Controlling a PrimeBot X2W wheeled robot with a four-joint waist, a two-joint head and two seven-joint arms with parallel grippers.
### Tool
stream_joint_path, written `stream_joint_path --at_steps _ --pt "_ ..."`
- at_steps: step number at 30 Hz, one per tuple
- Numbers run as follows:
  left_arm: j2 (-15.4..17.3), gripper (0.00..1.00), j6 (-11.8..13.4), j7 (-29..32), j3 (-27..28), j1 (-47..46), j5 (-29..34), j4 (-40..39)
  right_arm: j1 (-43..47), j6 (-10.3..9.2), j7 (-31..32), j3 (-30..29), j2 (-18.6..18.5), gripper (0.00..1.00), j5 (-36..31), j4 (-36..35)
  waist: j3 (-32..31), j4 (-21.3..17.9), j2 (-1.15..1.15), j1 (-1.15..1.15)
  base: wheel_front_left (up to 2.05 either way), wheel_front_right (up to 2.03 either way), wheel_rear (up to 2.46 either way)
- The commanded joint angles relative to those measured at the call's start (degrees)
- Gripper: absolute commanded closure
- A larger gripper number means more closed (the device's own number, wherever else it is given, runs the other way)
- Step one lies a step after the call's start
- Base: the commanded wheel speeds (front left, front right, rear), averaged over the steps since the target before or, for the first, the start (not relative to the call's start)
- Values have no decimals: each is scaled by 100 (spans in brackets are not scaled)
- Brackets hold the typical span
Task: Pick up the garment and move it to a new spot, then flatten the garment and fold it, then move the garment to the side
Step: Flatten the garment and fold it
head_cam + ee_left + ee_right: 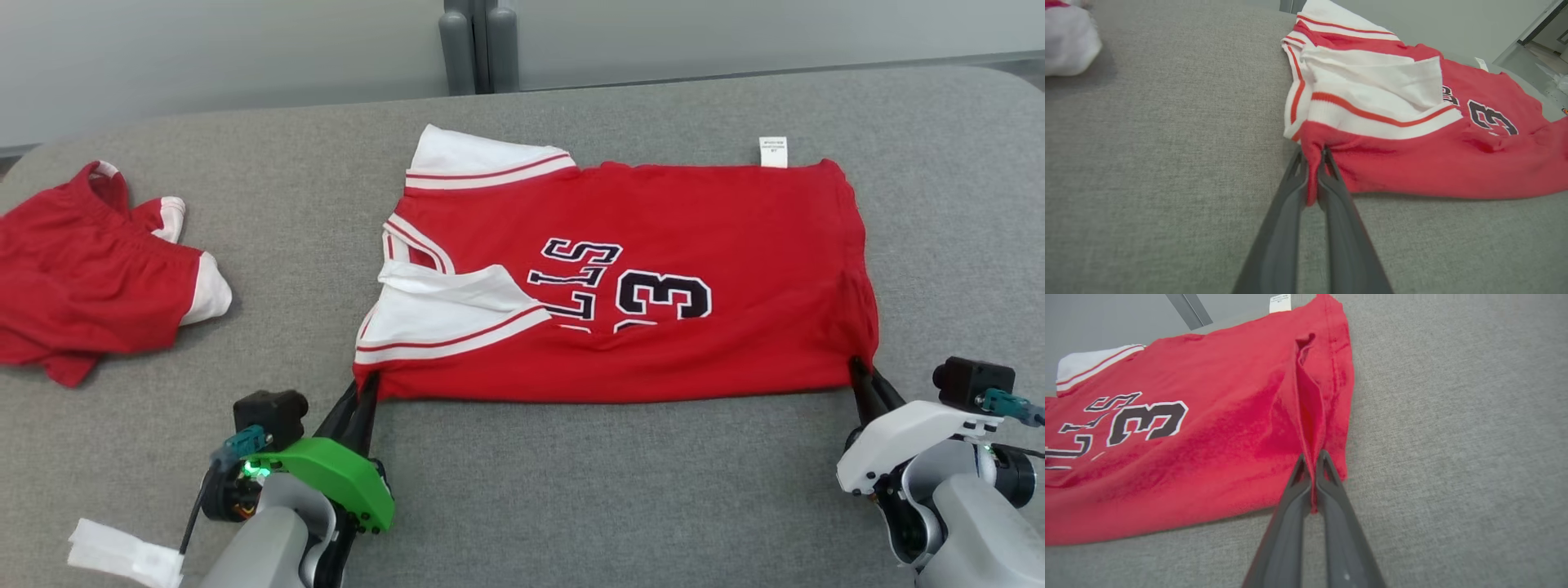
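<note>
The garment (653,229) is a red jersey with white, red-striped trim and dark lettering, lying folded lengthwise on the grey table (571,490). My left gripper (369,382) is shut on its near left corner, just below the white sleeve trim; the left wrist view shows red cloth of the garment (1433,163) pinched between the fingers of that gripper (1312,157). My right gripper (859,369) is shut on the near right corner. There a ridge of the garment (1208,428) rises up from the closed right gripper (1312,459). A white label (772,152) sticks out at the far edge.
A second red garment with white trim (90,261) lies bunched at the table's left side, well apart from the jersey. A white paper scrap (122,554) sits at the near left by my left arm. Bare grey cloth (612,506) spreads between my arms.
</note>
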Motion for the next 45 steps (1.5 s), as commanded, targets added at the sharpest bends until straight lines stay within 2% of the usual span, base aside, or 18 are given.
stream_joint_path --at_steps 1,9,18,22,23,24,25,32,45 --pt "76 100 -15 -1 90 172 -20 -81 129 -3 -59 54 -12 100 87 -58 -181 32 0 0 0 0 0" --pt "115 100 75 -1 513 1291 194 -835 986 -3 -191 239 -72 100 444 -645 -534 172 0 0 0 0 0" --pt "-50 100 256 -2 618 2519 258 -1650 2151 -4 61 -131 -168 100 437 -1545 -679 243 0 0 0 0 0" --pt "-81 100 319 -2 637 2823 206 -1818 2531 -4 339 -332 -37 100 337 -1847 -711 251 0 0 0 0 0" --pt "-81 95 336 -2 619 2840 233 -1815 2580 -4 371 -388 -3 61 278 -1905 -729 261 0 0 0 0 0" --pt "-86 50 346 -2 607 2847 262 -1821 2619 -4 391 -425 31 22 218 -1947 -745 267 0 0 0 0 0" --pt "-116 0 356 -2 632 2859 256 -1852 2660 -3 416 -463 104 0 195 -1991 -764 274 0 0 0 0 0" --pt "-143 0 500 -2 889 2732 453 -2065 2661 -3 201 -695 254 0 -381 -2347 -881 274 0 0 0 0 0" --pt "88 0 666 -1 1769 2459 1618 -3360 2464 -3 -395 -815 449 0 -1476 -3354 -984 231 0 0 0 0 0"
